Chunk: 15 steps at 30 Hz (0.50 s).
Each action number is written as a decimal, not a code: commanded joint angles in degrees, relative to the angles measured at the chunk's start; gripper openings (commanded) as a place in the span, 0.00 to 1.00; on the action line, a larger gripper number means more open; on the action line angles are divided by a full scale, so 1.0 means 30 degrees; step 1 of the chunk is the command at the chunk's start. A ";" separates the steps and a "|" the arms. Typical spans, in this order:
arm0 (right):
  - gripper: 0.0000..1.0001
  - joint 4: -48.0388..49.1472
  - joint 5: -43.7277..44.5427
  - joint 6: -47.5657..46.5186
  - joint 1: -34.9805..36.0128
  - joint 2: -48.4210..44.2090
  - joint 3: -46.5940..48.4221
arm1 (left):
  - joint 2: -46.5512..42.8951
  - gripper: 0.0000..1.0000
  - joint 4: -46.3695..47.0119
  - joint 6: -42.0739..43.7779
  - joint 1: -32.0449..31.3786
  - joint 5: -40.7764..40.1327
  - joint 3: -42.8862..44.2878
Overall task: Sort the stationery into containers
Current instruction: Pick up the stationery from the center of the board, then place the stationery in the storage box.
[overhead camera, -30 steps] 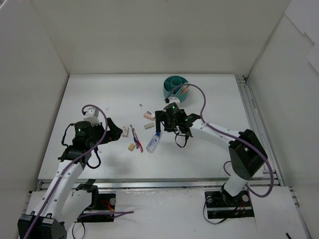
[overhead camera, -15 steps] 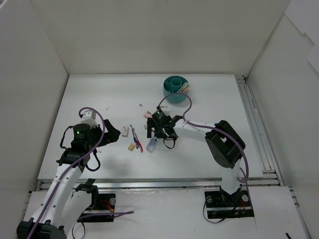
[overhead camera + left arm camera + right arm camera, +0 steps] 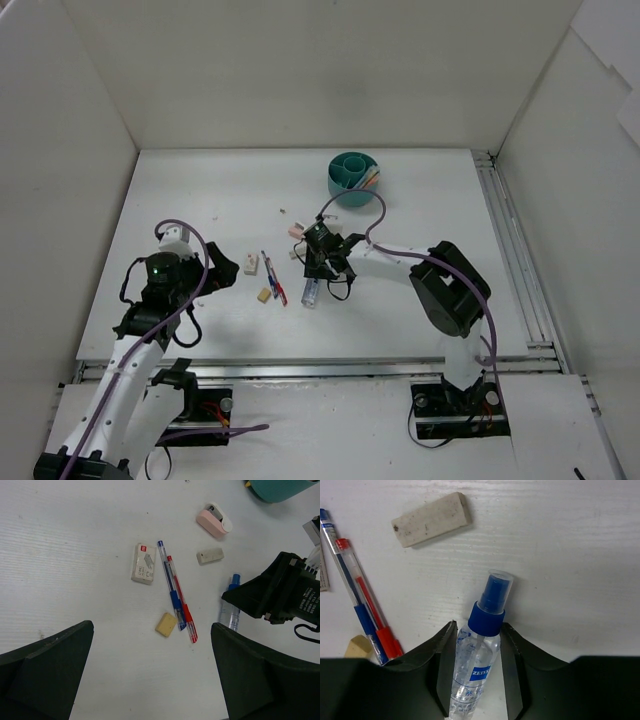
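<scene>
**A:** Nearest the bases, what is the left gripper (image 3: pixel 228 266) doing?

**B:** Its fingers are spread wide with nothing between them, just left of the labelled white eraser (image 3: pixel 144 563) and the tan eraser (image 3: pixel 165 624). The worry is the right gripper (image 3: pixel 478 626).

**A:** Why?

**B:** It pinches the clear spray bottle (image 3: pixel 476 665), which lies flat on the table (image 3: pixel 180 200). The body is round and slick, so I think it could squirt forward out of the pads or roll as it lifts. The grip sits on the body below the blue collar, so the nozzle end may droop.

**A:** And how does the bottle sit in the fingers?

**B:** It lies lengthwise between them, one pad against each side. The capped nozzle (image 3: pixel 495 592) pokes out beyond the fingertips.

**A:** Any neighbours in the way?

**B:** The red pen (image 3: pixel 370 605) and blue pen (image 3: pixel 350 595) lie side by side just left of the fingers, and a scuffed white eraser (image 3: pixel 431 519) lies beyond the nozzle. A sloppy lift might nudge them.

**A:** And the destination?

**B:** The teal divided cup (image 3: pixel 351 177) is farther back, well apart from the bottle.
</scene>
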 commanded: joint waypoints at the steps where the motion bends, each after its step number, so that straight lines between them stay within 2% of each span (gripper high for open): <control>1: 0.01 -0.0443 0.1875 -0.0138 0.0025 -0.2582 -0.0470 | -0.0310 1.00 0.0563 0.0037 -0.0060 -0.0304 0.0259; 4: 0.00 -0.0414 0.3275 -0.1192 -0.0180 -0.4603 -0.0444 | -0.0282 1.00 0.0592 0.0154 -0.0060 -0.0276 0.0435; 8: 0.00 0.0901 0.4630 -0.4203 -0.1171 -0.6659 -0.0267 | 0.0360 1.00 0.0971 0.0213 -0.0060 -0.0129 0.0698; 11: 0.00 0.4878 0.4136 -0.7068 -0.2460 -0.7599 -0.0530 | 0.1268 1.00 0.1294 0.0272 -0.0060 -0.0070 0.1224; 12: 0.00 0.7529 0.3669 -0.8127 -0.2814 -0.7688 -0.0676 | 0.1532 1.00 0.1411 0.0301 -0.0060 -0.0041 0.1371; 13: 0.00 0.8745 0.3027 -0.8979 -0.3136 -0.7543 -0.0590 | 0.1941 1.00 0.1499 0.0330 -0.0060 -0.0041 0.1518; 15: 0.00 1.0824 0.2729 -1.2168 -0.3753 -0.6901 0.0603 | 0.2353 1.00 0.1617 0.0506 -0.0060 -0.0041 0.1986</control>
